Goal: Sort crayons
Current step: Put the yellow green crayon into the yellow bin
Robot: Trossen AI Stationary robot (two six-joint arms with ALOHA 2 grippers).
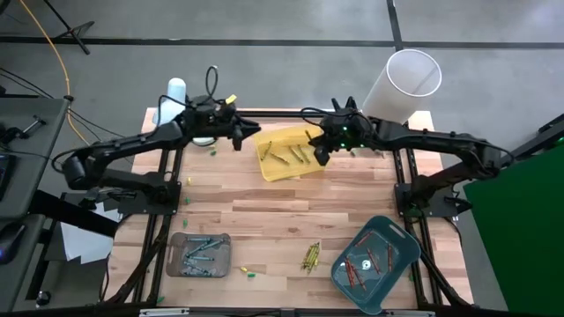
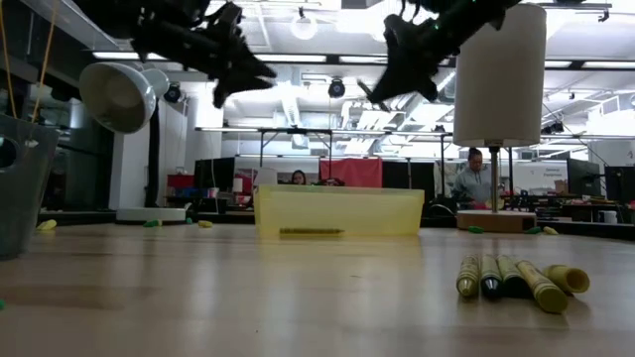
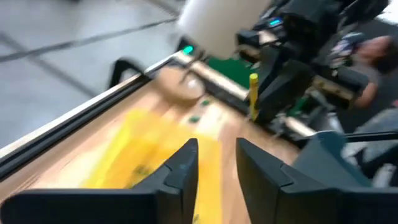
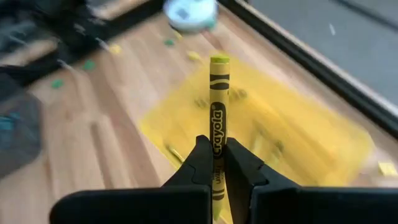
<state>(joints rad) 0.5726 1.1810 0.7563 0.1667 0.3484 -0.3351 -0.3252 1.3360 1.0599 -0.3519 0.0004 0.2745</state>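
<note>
Where right hand grips, yellow crayon reads "Crayola"

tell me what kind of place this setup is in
Probably a robotics lab or shared workshop. The low view looks past the wooden table into an open hall with ceiling strip lights, rows of workbenches, and a person seated at one. Two robot arms work above a yellow tray.
</note>
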